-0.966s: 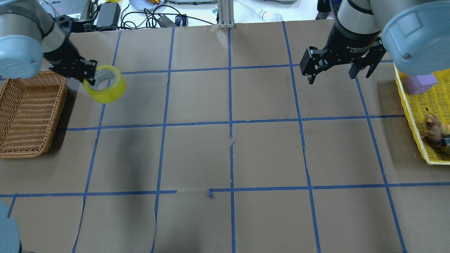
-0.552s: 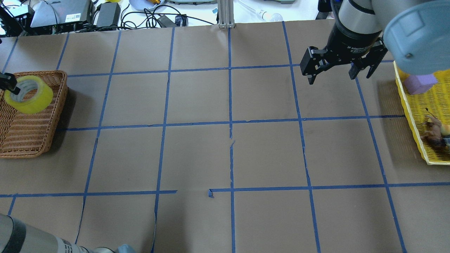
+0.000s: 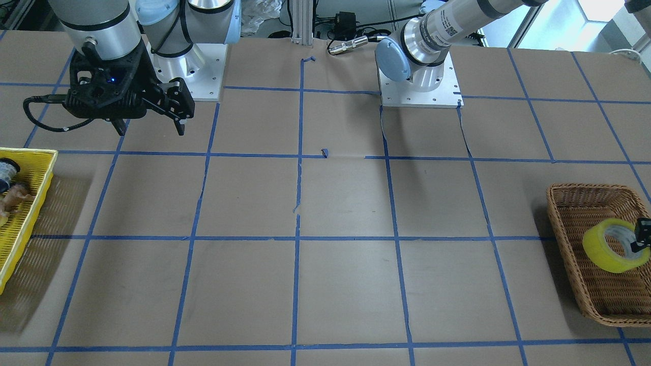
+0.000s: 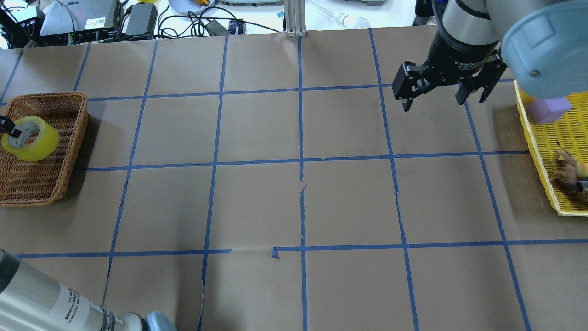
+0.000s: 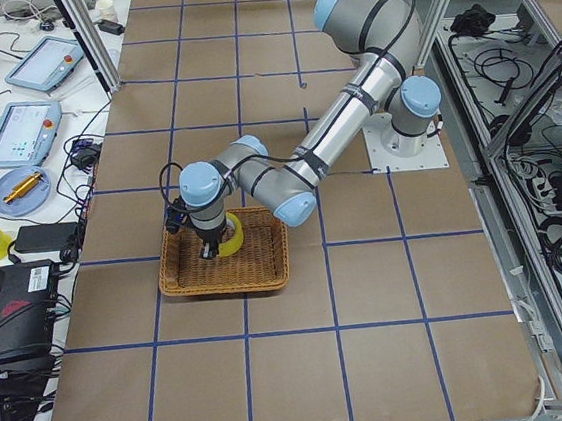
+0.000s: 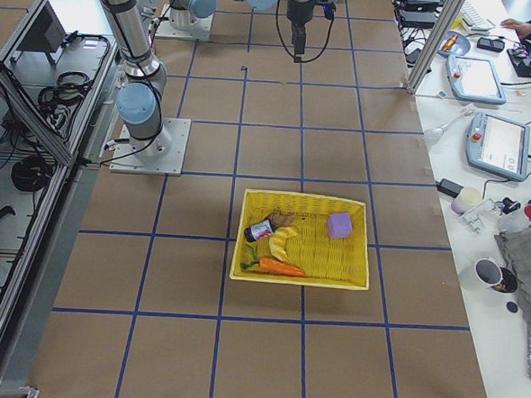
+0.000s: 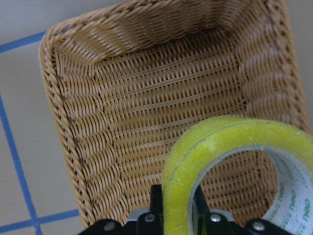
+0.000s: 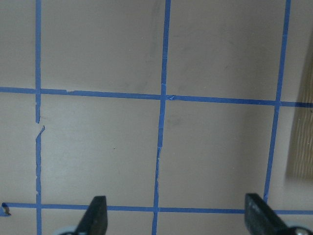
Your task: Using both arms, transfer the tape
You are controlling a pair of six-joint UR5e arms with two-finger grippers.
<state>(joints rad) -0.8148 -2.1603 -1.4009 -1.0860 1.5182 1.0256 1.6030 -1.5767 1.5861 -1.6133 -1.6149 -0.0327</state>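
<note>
Shows what looks like the closing stage of the placing. On the robot's left, pinched by its wall between the narrow-set fingers of the left gripper (image 7: 177, 208): the tape (image 4: 30, 138), a yellow ring with a pale core, tilted on edge and low inside the wicker basket (image 4: 79, 133). Impossible to tell whether touching the woven floor or just above it. Well apart, on the robot's right, above bare paper and near the yellow basket (image 4: 535, 138): the right gripper (image 8: 177, 218), spread wide and carrying nothing. Seems to leave only the release of the roll and the withdrawal of the left arm (image 5: 342, 124), with nothing further apparent for the right side. Underneath, a table (image 4: 257, 128) covered in brown paper, ruled into large squares by blue tape lines (image 4: 299, 138), frayed and broken in places near the middle. In the yellow basket, a purple block (image 6: 340, 225), a carrot (image 6: 282, 267) and a few other small items. Beyond the far edge, a white bench cluttered with black cables (image 4: 183, 20) and power bricks, plus an aluminium post (image 4: 294, 18) at centre. Along one side, control pendants (image 5: 21, 132) on a white counter.
</note>
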